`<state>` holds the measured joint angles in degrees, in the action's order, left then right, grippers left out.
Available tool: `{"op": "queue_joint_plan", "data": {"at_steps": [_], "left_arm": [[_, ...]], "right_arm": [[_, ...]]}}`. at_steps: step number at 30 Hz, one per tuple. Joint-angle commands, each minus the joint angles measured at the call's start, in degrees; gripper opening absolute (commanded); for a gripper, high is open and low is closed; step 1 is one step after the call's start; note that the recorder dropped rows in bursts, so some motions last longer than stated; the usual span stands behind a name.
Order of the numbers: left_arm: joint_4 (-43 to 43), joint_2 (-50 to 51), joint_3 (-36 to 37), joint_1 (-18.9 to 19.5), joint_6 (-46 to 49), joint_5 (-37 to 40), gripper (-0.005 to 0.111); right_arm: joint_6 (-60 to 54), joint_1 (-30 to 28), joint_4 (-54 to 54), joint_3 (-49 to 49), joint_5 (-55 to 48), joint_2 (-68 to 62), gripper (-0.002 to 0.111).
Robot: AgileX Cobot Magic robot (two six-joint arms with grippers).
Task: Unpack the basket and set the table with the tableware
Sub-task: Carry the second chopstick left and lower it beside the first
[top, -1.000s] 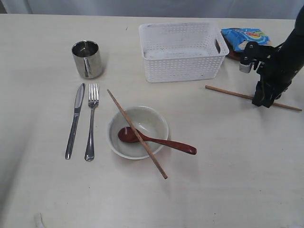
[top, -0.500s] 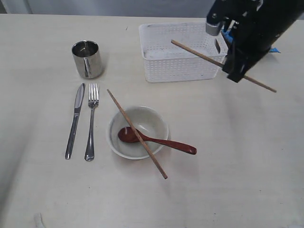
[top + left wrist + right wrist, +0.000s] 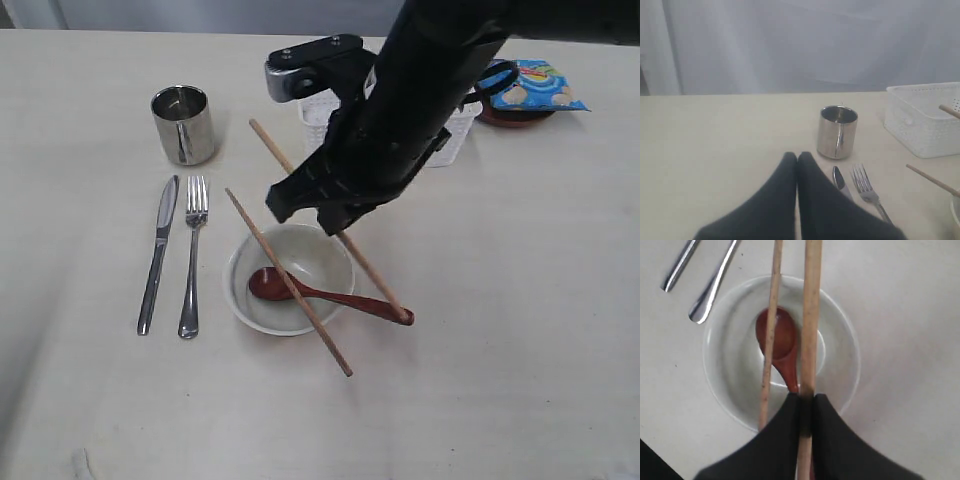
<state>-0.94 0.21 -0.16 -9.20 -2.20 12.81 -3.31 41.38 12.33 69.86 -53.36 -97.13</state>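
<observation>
The right jaws pinch a thin wooden chopstick [image 3: 810, 315] directly above the pale cream round bowl [image 3: 720, 385] on the cream worktop [image 3: 910, 315]. The bowl holds a reddish-brown spoon [image 3: 785, 337], with a second wooden chopstick [image 3: 771, 330] across its rim. The left jaws are pressed together, empty, in front of the steel cup [image 3: 838, 131].

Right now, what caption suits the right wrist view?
Right gripper clamps a wooden chopstick over a cream bowl holding a reddish-brown spoon.

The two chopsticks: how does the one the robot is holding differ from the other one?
The held chopstick is clamped in the right hand; the free chopstick lies loose. The held chopstick hangs over the bowl; the free chopstick rests across its rim. Both are plain wood, slanted nearly alike.
</observation>
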Motion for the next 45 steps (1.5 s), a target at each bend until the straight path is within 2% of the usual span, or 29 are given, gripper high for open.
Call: {"op": "queue_joint_plan", "data": {"at_steps": [1, 11, 17, 23, 45], "left_arm": [[-0.2, -0.2, 0.2, -0.1, 0.0, -0.6, 0.000], [-0.2, -0.2, 0.2, -0.1, 0.0, -0.6, 0.000], [-0.3, -0.2, 0.2, -0.1, 0.0, -0.6, 0.000], [-0.3, -0.2, 0.2, -0.1, 0.0, -0.6, 0.000], [-0.3, -0.2, 0.2, -0.1, 0.0, -0.6, 0.000]], "right_arm": [[8.5, 2.3, -0.2, 0.1, 1.9, -0.9, 0.000], [10.2, 4.6, 1.0, 1.0, -0.5, -2.5, 0.000], [13.6, 5.6, -1.0, 5.6, -1.7, -5.3, 0.000], [16.6, 5.6, -6.0, 8.6, -7.0, -8.9, 0.000], [17.0, 7.5, -6.4, 8.6, -6.6, -10.6, 0.000]]}}
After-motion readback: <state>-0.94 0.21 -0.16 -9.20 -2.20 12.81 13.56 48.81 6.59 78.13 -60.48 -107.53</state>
